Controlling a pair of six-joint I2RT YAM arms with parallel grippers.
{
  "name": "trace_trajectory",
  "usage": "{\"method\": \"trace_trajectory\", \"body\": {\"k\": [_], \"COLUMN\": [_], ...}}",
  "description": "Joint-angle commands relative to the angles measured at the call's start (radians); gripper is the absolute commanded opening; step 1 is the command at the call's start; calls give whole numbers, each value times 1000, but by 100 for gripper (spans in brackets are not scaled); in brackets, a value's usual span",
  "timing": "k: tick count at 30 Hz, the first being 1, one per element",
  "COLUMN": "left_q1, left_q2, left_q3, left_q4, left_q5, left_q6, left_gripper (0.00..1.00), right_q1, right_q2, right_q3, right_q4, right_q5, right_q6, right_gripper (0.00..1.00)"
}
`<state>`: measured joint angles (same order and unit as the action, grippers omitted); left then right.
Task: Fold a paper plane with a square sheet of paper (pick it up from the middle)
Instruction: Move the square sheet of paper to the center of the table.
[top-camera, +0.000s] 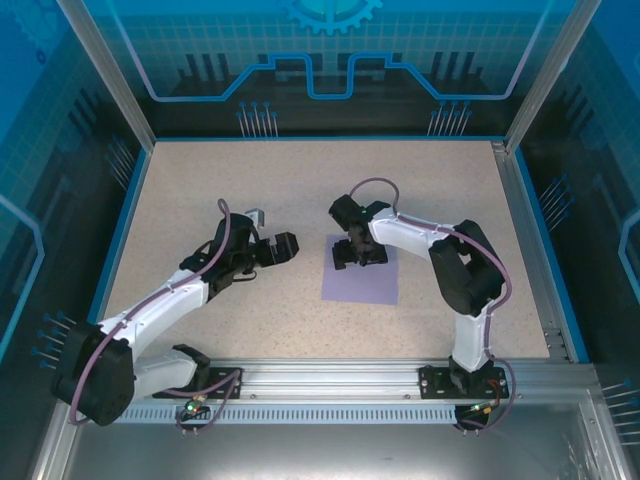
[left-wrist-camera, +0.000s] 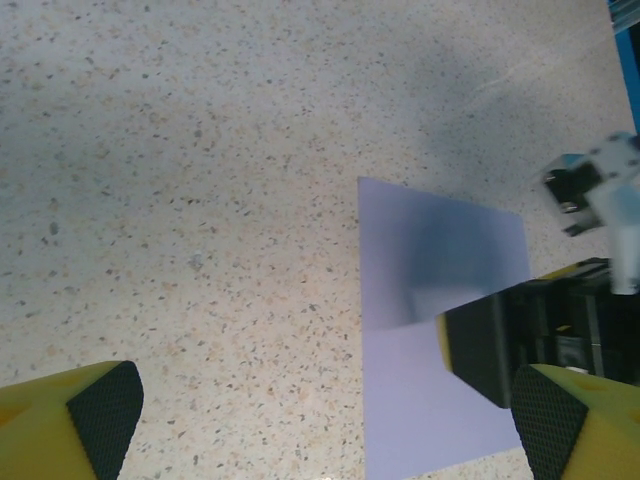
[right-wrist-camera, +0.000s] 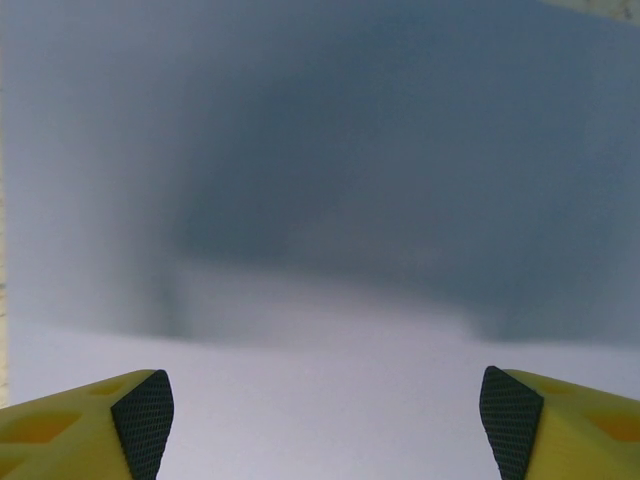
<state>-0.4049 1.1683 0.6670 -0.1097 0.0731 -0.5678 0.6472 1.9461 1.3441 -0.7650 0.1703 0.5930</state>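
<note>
I see the square sheet of paper (top-camera: 370, 285) (left-wrist-camera: 420, 400) (right-wrist-camera: 320, 400) lying flat and unfolded on my bench (top-camera: 250, 190), pale lavender, plain, no crease showing. It sits just right of the bench's middle, slightly toward the near edge, sides almost parallel with the bench's edges, part of it dimmed by shadow

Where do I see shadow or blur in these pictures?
Right wrist view: a wide soft shadow darkens the upper square sheet of paper, with no sharp texture. Left wrist view: a grey shadow patch on the sheet; the speckled table is sharp. Top external view: the table is evenly lit.
</note>
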Motion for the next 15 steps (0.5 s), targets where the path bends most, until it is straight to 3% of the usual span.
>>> {"method": "trace_trajectory", "body": {"k": [1,9,15], "left_q1": [0,1,0], "left_q2": [5,11,3], "left_q3": [33,26,23], "left_q4": [19,19,9], "left_q5": [36,35,32], "left_q6": [36,39,34], "left_gripper": [99,99,99], "right_q1": [9,72,68], "right_q2": [48,118,83], "right_q3": [27,24,38], "right_q4": [-44,-48,-42], "right_q5": [-1,1,5], "right_q6": [-30,-227,-277], "right_gripper": [84,83,83]}}
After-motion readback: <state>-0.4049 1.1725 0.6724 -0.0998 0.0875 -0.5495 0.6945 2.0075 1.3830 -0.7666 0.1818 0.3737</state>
